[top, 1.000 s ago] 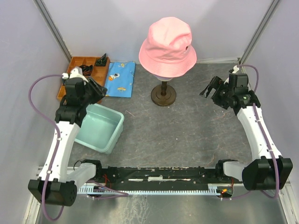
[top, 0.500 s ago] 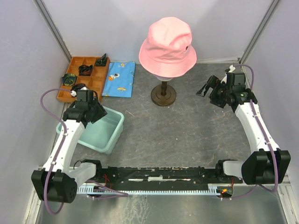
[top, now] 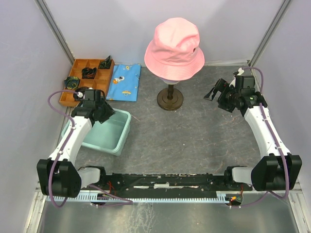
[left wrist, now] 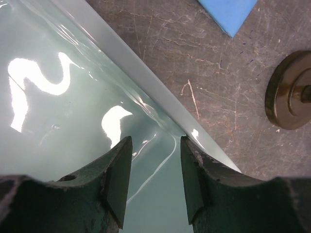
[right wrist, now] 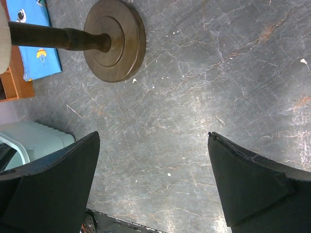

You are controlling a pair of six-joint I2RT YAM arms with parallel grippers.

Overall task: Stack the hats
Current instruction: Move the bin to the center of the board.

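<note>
A pink bucket hat (top: 174,46) sits on top of the stand at the back centre; it covers whatever is under it, and no other hat shows. My left gripper (top: 108,112) is open and empty, over the far right corner of the teal bin; in the left wrist view (left wrist: 155,145) its jaws stand apart above the bin's bare inside. My right gripper (top: 216,92) is wide open and empty, right of the stand's base; in the right wrist view (right wrist: 153,138) only bare table lies between its fingers.
The teal plastic bin (top: 124,127) stands at the left and shows nothing inside (left wrist: 136,68). A wooden compartment tray (top: 92,63) and a blue patterned cloth (top: 125,81) lie at the back left. The round dark stand base (top: 170,99) is at the centre back (right wrist: 115,39).
My left arm has come down and turned, bringing the gripper lower over the bin's corner. The right gripper has barely shifted. The pink hat has not moved.
</note>
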